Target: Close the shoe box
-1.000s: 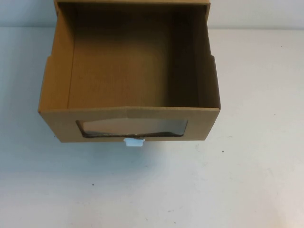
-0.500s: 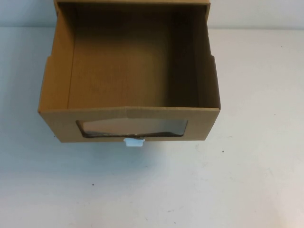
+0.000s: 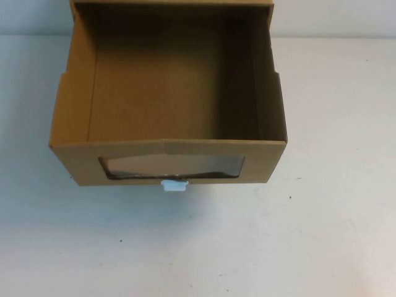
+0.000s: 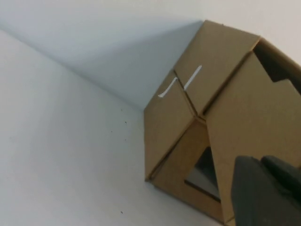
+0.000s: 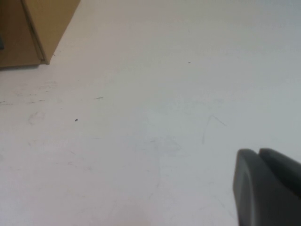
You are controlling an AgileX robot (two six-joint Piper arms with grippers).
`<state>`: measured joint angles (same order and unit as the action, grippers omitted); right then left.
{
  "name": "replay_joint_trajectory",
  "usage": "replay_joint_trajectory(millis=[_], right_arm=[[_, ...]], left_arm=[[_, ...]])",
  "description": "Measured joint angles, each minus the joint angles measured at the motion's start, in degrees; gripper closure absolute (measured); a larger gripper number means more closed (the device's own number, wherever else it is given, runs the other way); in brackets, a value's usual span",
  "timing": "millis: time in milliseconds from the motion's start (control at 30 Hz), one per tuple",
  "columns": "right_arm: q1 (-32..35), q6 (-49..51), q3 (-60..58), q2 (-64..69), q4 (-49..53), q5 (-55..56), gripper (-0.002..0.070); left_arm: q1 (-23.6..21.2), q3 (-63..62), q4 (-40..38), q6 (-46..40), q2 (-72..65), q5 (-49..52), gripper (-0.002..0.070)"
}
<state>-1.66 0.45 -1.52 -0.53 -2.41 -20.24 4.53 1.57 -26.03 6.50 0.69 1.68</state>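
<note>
The brown cardboard shoe box (image 3: 74,111) stands at the back middle of the white table. Its drawer is pulled out toward me and is empty inside. The drawer front has a clear window (image 3: 173,166) with a wavy lower edge and a small white tab (image 3: 174,185) below it. Neither gripper shows in the high view. My left gripper (image 4: 259,159) is shut and empty, off the box's left side; that view shows the box (image 4: 178,117) and its window (image 4: 204,172). My right gripper (image 5: 257,151) is shut and empty over bare table, with a box corner (image 5: 42,23) far off.
The white table (image 3: 297,247) stretches in front of and to both sides of the box. A pale wall (image 3: 334,15) runs behind it. The box's outer sleeve (image 3: 173,3) shows only at the top edge of the high view.
</note>
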Motion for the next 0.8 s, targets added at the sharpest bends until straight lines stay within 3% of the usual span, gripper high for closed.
replay_joint_trajectory(millis=[100,233,433,667,800], right_arm=[[0.0,0.0,0.0,0.0,0.0,0.0,0.0689],[0.0,0.0,0.0,0.0,0.0,0.0,0.0689],[0.0,0.0,0.0,0.0,0.0,0.0,0.0689],[0.0,0.0,0.0,-0.1,0.0,0.0,0.0689],[0.0,0.0,0.0,-0.1,0.0,0.0,0.0689]], left_arm=[[0.0,-0.9,-1.7,0.2,0.0,2.4,0.0680],[0.0,-9.5,-2.1,-2.5,-2.4,13.4,0.0680],[0.0,-28.7,-3.0,-15.6,-17.6,28.2,0.0680],[0.0,-52.6,-14.3,-37.1,-41.5,37.1,0.0680],[0.0,-67.1,-17.6,-43.3,-54.8,40.6,0.0680]])
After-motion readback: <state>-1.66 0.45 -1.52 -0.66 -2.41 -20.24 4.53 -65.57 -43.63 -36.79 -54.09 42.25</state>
